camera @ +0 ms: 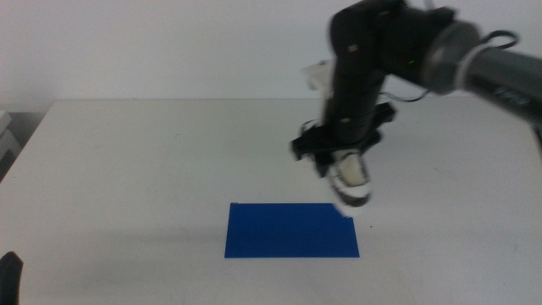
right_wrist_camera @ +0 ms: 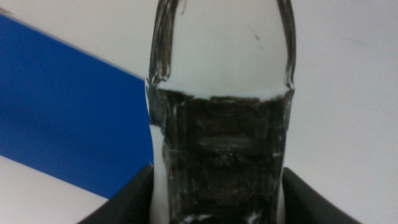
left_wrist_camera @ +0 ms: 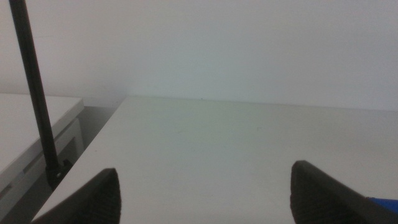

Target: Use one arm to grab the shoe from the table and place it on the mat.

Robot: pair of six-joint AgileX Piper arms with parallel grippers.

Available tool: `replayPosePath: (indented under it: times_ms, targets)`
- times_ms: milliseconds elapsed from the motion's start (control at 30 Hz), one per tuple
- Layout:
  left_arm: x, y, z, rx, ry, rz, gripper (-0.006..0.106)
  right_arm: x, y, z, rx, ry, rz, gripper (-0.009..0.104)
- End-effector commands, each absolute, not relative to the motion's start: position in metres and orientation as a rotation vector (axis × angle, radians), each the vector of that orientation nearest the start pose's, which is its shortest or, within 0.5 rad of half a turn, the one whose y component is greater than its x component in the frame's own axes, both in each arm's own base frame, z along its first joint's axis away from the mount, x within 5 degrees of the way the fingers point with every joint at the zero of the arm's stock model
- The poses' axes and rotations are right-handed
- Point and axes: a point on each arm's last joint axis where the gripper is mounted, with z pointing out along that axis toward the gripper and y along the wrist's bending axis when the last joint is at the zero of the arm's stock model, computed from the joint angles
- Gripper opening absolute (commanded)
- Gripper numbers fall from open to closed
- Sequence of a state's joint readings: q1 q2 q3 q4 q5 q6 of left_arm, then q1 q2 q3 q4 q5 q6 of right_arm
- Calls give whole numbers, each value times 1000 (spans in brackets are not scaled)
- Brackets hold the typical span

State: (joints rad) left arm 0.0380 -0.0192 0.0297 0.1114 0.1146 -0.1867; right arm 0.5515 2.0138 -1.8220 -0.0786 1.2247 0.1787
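Sneaker (camera: 351, 180), white with black patches, hangs blurred in the middle view, pinched by the right hand (camera: 337, 161) above the far right corner of the blue mat (camera: 291, 230) on the white worktop (camera: 135, 169); its toe is hidden by the hand. The left hand (camera: 8, 275) shows only as a dark tip at the bottom edge.

Left wrist view: 2 jaws spread wide, holding nothing.

Right wrist view: both jaws press the sneaker's sides, its lower end cut off.
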Motion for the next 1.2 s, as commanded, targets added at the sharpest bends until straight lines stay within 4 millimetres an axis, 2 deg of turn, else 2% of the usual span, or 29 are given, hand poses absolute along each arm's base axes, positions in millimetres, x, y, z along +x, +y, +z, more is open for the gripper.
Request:
replayPosePath:
  times_ms: [0,133,233,300,467,500,567,633,833,1167]
  targets:
    - [56,2,200,-91,1523,-36,94,358,234,297,-577,2799,56,-4]
    - [56,2,200,-91,1523,-36,94,354,259,282,-644,2816,80,-4]
    - [56,2,200,-91,1523,-36,94,351,268,274,-685,2824,80,-4]
    - [56,2,200,-91,1523,-36,94,350,271,273,-783,2795,82,-4]
    - [56,2,200,-91,1523,-36,94,348,274,273,-1324,2581,28,-4]
    - [56,2,200,-91,1523,-36,94,347,274,273,-1489,2492,11,-4]
    - [56,2,200,-91,1523,-36,94,347,274,272,-1699,2362,-8,-4]
    - [56,2,200,-91,1523,-36,94,346,275,271,-1836,2259,-19,-4]
    - [56,2,200,-91,1523,-36,94,347,277,266,-1859,2256,-5,-4]
    - [56,2,200,-91,1523,-36,94,353,282,239,-1870,2322,-1,-4]
